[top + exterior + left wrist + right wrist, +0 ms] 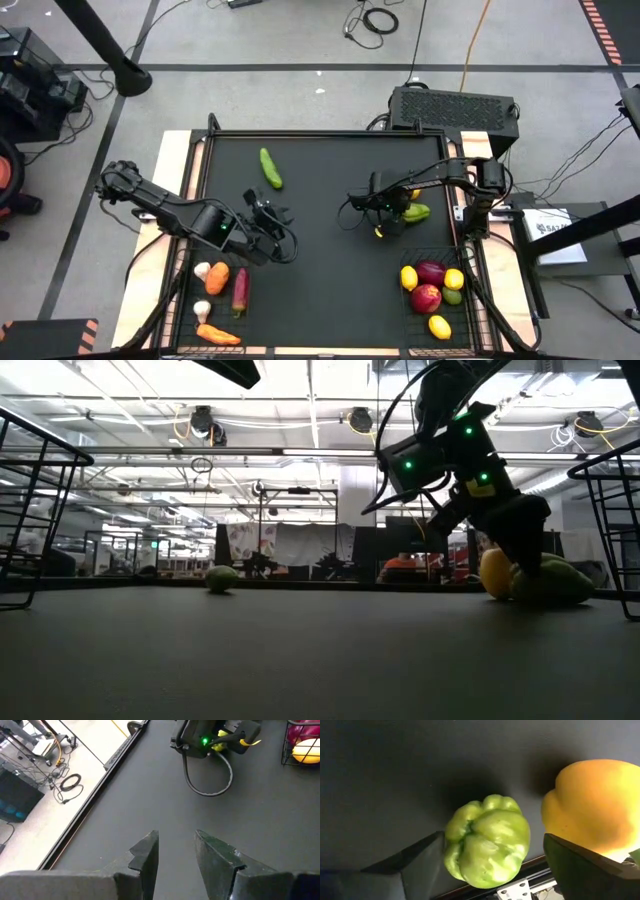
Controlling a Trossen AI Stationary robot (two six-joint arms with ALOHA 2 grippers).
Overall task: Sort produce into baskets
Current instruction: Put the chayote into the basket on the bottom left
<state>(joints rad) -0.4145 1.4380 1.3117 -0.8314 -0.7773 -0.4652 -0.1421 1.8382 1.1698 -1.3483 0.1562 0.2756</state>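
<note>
Two peppers under the right gripper, baskets part filled

Two peppers sit side by side on the black table (330,270) at its right side: a green pepper (487,840) and a yellow pepper (595,807), close together, whether touching I cannot tell. The right gripper (392,218) is down over them, its dark fingers (415,862) spread wide with the green pepper between them; the fingers do not visibly press on it. In the low view the yellow pepper shows just beside the arm's lower end, resting on the tabletop.

Near the right front corner, one wire basket (407,312) holds yellow lemons, a red apple and a darker red piece. The other basket (180,300), at the left front, holds carrots, white garlic and a dark red vegetable.

A green cucumber (270,168) lies alone on the far part of the table, well apart from both arms.

The left gripper (175,852) hovers over bare tabletop beside the left basket, fingers narrowly parted, holding nothing.
</note>
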